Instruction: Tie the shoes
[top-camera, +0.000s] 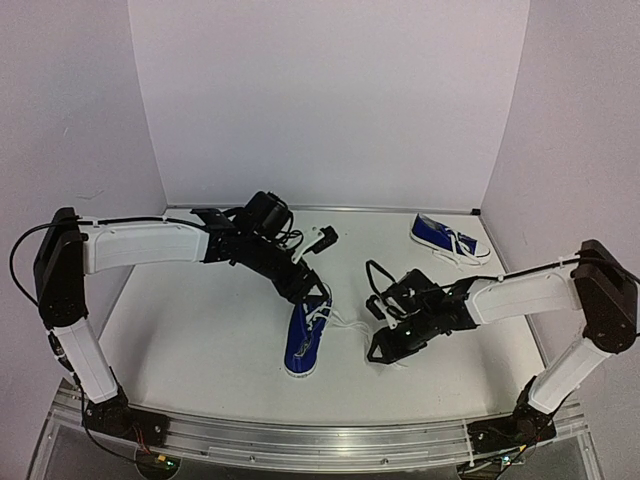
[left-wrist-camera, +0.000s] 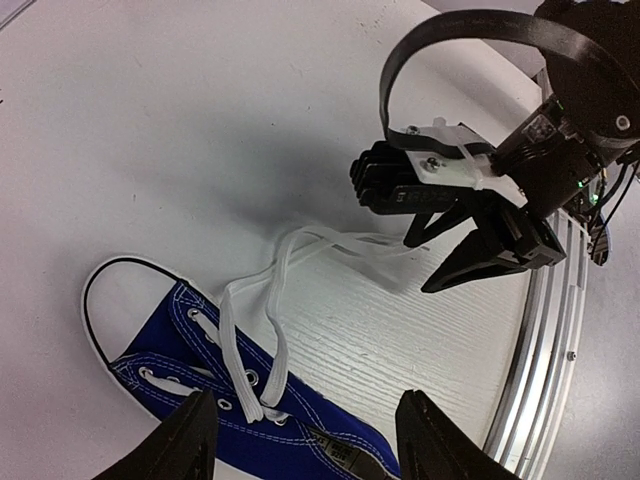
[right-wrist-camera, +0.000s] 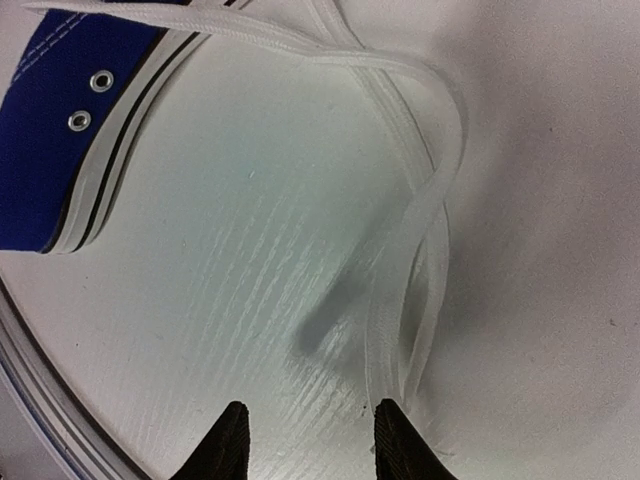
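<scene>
Though nothing is tied, one small royal-blue canvas sneaker lies on the bench under gaping left jaws, its mate far right; right jaws stand parted beside the loose white laces.

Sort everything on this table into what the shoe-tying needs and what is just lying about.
For the job: near blue shoe; its loose white laces; far blue shoe.
Just there: the table.

Blue shoes (white laces, black-striped white soles) on white table.
</scene>
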